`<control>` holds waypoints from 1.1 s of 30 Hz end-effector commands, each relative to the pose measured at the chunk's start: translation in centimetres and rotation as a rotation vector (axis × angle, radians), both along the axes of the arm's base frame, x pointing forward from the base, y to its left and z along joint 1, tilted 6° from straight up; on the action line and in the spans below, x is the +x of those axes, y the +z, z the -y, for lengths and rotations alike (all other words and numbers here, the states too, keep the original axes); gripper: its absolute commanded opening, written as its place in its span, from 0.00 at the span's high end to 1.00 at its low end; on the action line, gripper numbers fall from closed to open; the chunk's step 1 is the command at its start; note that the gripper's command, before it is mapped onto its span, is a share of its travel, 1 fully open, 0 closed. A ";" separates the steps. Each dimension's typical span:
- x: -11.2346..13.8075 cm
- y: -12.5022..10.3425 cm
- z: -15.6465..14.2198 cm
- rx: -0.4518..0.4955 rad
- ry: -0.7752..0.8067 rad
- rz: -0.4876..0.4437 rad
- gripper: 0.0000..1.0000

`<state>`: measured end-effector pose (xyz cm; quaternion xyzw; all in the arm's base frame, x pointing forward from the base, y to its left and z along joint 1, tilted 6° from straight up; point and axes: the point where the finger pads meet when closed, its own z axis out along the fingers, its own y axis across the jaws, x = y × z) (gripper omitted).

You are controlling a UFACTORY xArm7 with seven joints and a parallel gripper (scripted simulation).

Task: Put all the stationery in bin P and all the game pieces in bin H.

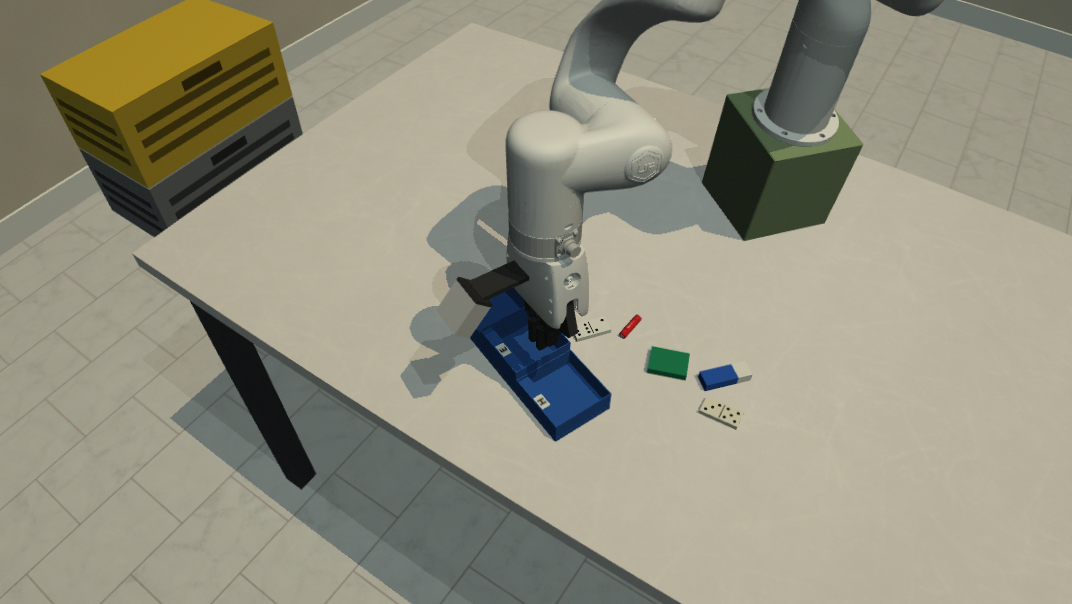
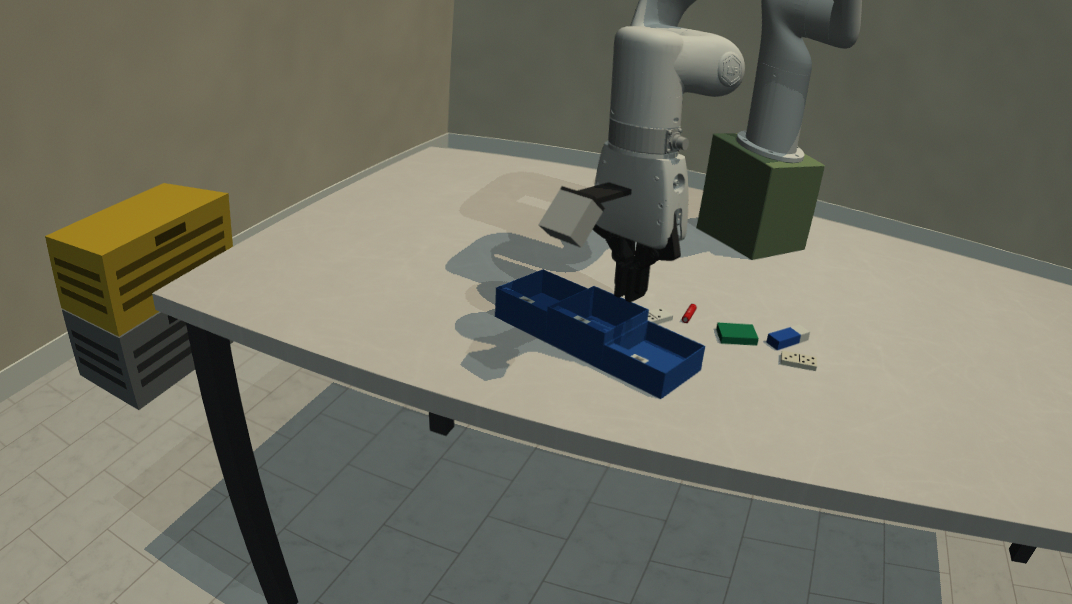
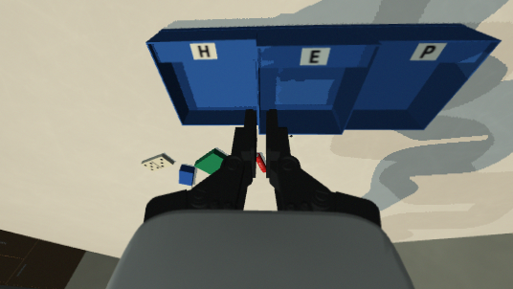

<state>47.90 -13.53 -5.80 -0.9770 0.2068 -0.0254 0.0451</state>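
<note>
Two dominoes [image 1: 591, 327] [image 1: 720, 412], red crayon [image 1: 630, 326], green box [image 1: 668, 362]

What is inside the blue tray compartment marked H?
Nothing that shows: the H compartment of the blue tray shows only its bare blue floor in the wrist view. The shut claw covers a sliver of its near corner, so that spot stays unseen.

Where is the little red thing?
In the top view, the little red thing lies on the table, between a domino by the blue bins and the green block.
</note>
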 end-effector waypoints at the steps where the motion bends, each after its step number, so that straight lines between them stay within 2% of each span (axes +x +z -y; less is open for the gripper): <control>1: 1.5 0.4 -2.0 -0.004 -0.002 0.002 0.93; 7: 2.4 0.6 -3.7 -0.004 -0.002 0.002 0.93; 12: 2.4 0.6 -3.7 -0.004 -0.002 0.002 0.93; 33: 2.8 -4.4 -4.0 -0.004 -0.002 0.002 0.93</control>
